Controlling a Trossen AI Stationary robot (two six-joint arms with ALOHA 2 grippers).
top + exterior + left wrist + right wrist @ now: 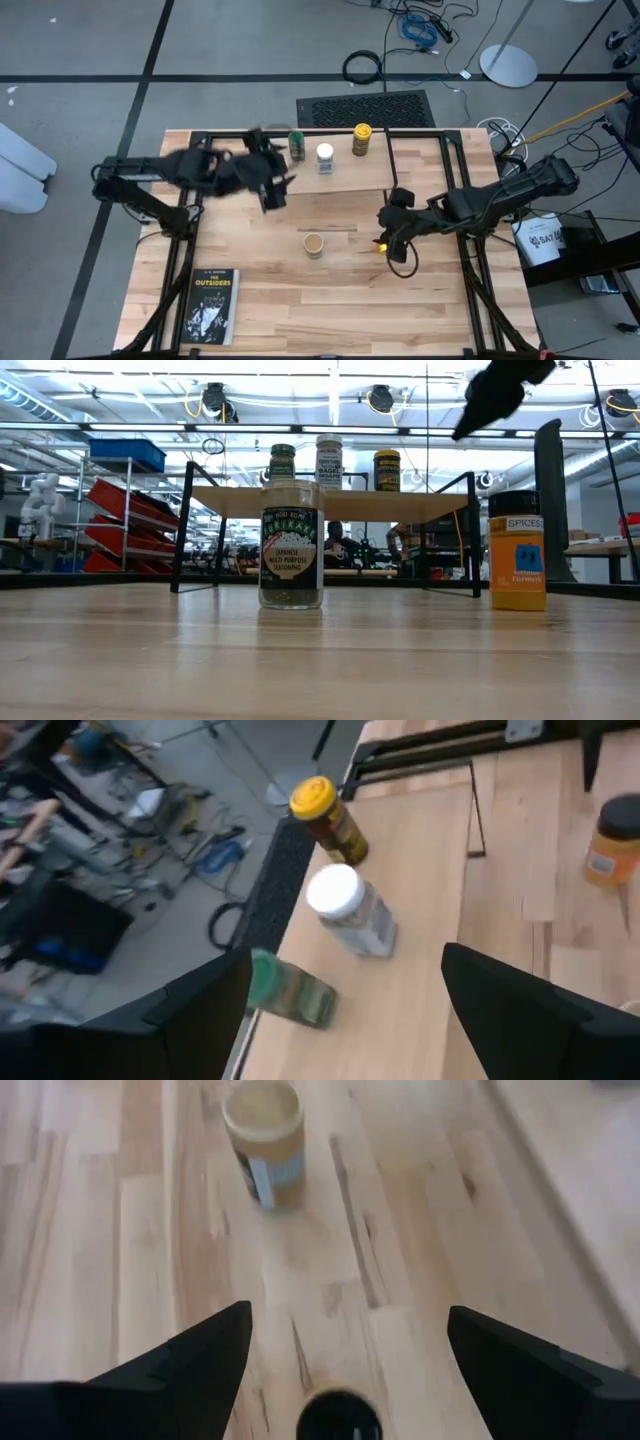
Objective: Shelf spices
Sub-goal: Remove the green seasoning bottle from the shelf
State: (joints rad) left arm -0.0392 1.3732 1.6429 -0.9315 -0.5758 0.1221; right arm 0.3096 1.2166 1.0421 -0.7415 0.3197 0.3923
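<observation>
The small low shelf (350, 178), a light wooden plank on thin black wire legs, carries three small cylindrical spice jars: the green-lidded (296, 145), white-lidded (325, 154) and yellow-lidded (362, 135). Near its green-jar end hovers the left tool (272, 185), spread wide and empty. On the wooden desk (260, 260) in front of the shelf stand the tan-lidded jar (314, 244) and the black-lidded orange jar (384, 243), the right tool (392, 235) open well above the latter without gripping it.

Wooden table (260, 300), shelf (340, 182) with three jars (325, 155), book (212, 306)
</observation>
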